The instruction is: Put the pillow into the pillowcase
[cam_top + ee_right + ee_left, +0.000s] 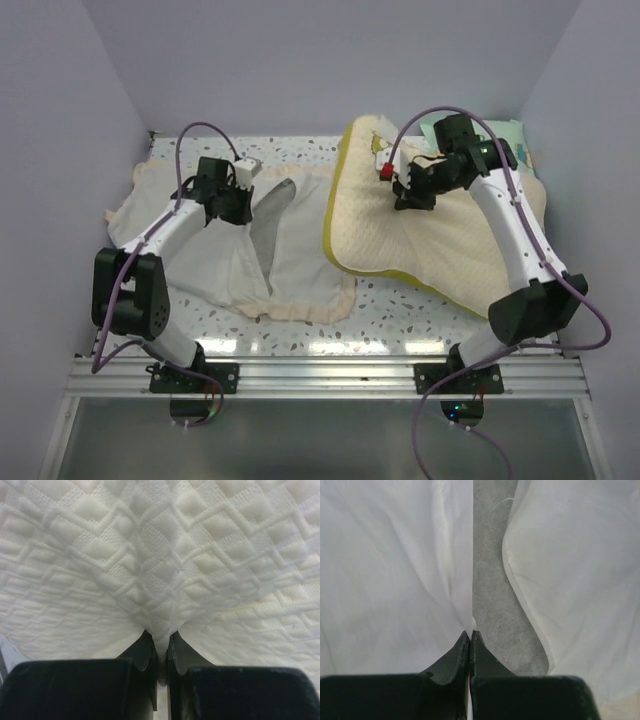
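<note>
The pale cream quilted pillow (400, 235) with a yellow edge lies at the right of the table, its left part lifted. My right gripper (412, 197) is shut on a pinched fold of the pillow (165, 580). The pillowcase (290, 260) lies limp at the left, white side up, with a grey plush strip (265, 225) showing where it gapes. My left gripper (232, 210) is shut on an edge of the pillowcase's white fabric (395, 580), next to the grey plush (492, 605).
A mint-green pillow (515, 135) peeks out behind the right arm at the back right. Purple walls close in the table on three sides. The speckled tabletop (400, 310) shows in front of the pillow.
</note>
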Controlling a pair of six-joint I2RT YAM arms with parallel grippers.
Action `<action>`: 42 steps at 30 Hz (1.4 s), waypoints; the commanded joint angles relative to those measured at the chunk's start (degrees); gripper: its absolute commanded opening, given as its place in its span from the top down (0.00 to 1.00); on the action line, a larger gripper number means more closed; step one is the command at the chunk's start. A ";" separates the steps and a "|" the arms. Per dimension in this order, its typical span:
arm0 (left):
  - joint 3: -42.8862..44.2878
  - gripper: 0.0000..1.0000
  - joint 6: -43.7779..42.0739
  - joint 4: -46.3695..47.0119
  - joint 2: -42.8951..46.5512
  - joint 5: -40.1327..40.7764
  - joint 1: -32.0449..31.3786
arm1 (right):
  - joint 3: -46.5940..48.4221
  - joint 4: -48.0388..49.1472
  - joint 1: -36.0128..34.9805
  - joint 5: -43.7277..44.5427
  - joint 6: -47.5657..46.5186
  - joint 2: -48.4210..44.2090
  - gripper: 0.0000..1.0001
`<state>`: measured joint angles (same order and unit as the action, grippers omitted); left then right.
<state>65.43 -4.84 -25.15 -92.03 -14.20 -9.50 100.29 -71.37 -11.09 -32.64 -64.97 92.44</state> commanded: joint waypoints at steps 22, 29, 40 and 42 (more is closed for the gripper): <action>-5.31 1.00 0.10 4.84 13.45 -15.77 0.09 | -13.11 8.80 -28.81 -2.69 0.37 10.10 1.00; -7.33 1.00 -0.87 5.46 14.95 -17.09 0.09 | -5.82 8.88 -28.90 -2.34 0.10 18.99 1.00; -8.47 1.00 -5.35 2.82 13.98 -19.99 -0.17 | 12.97 4.14 -28.81 -1.81 1.86 30.33 1.00; -8.48 1.00 -5.70 2.47 13.63 -19.47 -0.35 | 15.45 1.86 -29.07 -2.60 1.78 31.39 1.00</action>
<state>57.28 -8.38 -22.33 -78.96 -31.99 -9.52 109.89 -68.27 -39.79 -32.51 -62.78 123.61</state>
